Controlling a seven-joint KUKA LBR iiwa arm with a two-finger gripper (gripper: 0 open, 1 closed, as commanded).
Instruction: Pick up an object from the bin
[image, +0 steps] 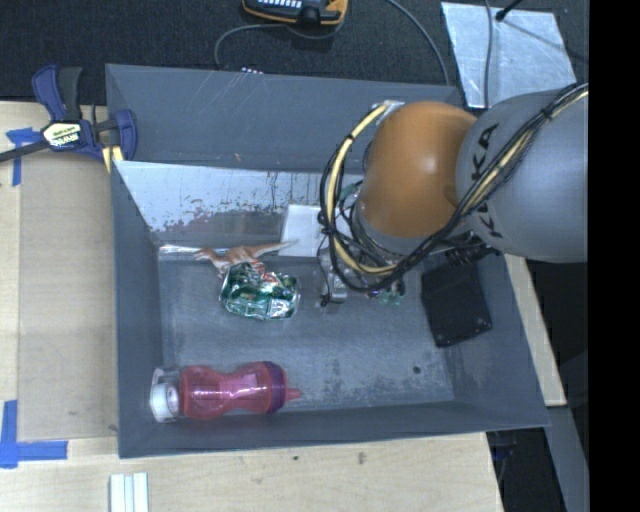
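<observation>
Grey bin holds a crumpled green wrapper near the claw, whose state cannot be told.

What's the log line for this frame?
gripper: low in bin, just right of green crumpled wrapper | grasp: none seen | rest: pink bottle lying at front wall, black block at right

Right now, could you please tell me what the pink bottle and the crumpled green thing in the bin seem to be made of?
The pink bottle looks like glossy, translucent plastic: light shows through its body. The crumpled green thing seems thin metal or foil: sharp creases, silvery glints.
</observation>
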